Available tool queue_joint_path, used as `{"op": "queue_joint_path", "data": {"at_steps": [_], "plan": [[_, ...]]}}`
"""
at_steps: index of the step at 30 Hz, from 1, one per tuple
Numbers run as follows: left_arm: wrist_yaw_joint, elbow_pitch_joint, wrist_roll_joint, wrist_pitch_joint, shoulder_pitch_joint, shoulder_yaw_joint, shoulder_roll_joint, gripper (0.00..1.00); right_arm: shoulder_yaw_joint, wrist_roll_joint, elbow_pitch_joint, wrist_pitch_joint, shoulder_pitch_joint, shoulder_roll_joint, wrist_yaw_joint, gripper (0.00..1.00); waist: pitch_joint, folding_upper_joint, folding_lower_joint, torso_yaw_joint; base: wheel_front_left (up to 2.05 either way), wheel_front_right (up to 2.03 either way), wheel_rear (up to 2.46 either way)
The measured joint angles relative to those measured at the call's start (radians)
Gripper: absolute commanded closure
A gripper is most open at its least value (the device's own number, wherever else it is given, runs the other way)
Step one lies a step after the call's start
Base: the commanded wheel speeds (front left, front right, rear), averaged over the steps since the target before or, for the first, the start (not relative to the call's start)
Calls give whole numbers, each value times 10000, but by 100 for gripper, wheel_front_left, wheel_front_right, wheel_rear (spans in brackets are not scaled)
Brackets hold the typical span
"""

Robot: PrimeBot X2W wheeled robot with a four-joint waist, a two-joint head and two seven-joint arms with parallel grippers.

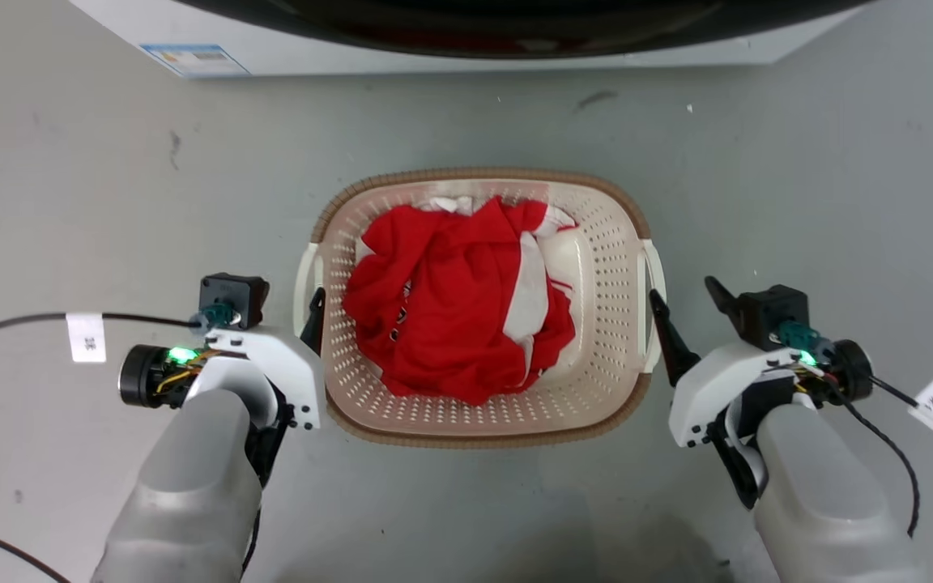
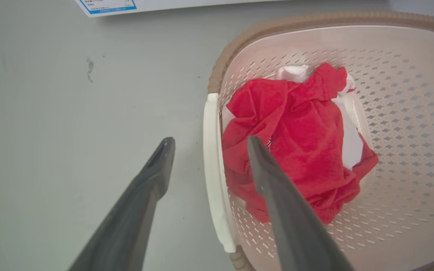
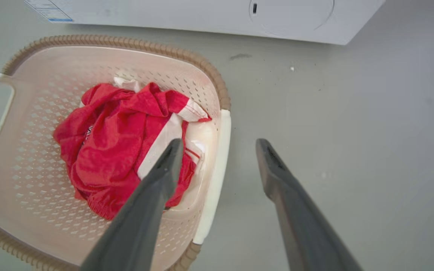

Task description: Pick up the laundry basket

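A: Where did the laundry basket (image 1: 479,173) sit at that moment?

B: On the grey floor (image 1: 70,178), squarely before the robot and short of the white washing machine (image 1: 313,57). A red-and-white garment (image 1: 450,308) was bunched inside. It was not yet lifted.

A: Start at the left. How were the left jaws?

B: Apart. In the left wrist view one finger (image 2: 153,177) stood over bare floor and the other over the basket's inside. The white left handle (image 2: 212,169) ran between them. Whether they were level with the handle or above it, I could not tell.

A: And across on the right?

B: The mirror of that. The right jaws were apart too, and the right handle (image 3: 217,165) ran between them. One finger (image 3: 160,180) was over the garment's edge and the other over the floor. Neither pair touched plastic, as far as I could see.

A: So how should the grasp have gone?

B: I judged it a two-arm pinch. Both pairs should drop until the handle bars lay deep between the fingers, near mid-handle, and then close together. Closing one side first would likely have shoved the light basket sideways. The inner fingers needed to miss the cloth. The lift had to be even, or the basket would tilt and slip.
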Motion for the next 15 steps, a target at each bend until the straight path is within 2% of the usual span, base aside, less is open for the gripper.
{"op": "queue_joint_path", "data": {"at_steps": [6, 15], "plan": [[-15, 608, -974, 711, -567, -938, 299, 0, 1383, 1262, 1557, 107, -915, -2, 0, 0, 595, 0, -1, -383, 0, 0, 0], [-15, 853, -2167, 1252, -1139, -1870, 1053, 0, 3498, 2880, 2215, 477, -1900, 0, 0, 0, 1317, 0, -1, -825, 0, 0, 0]]}}
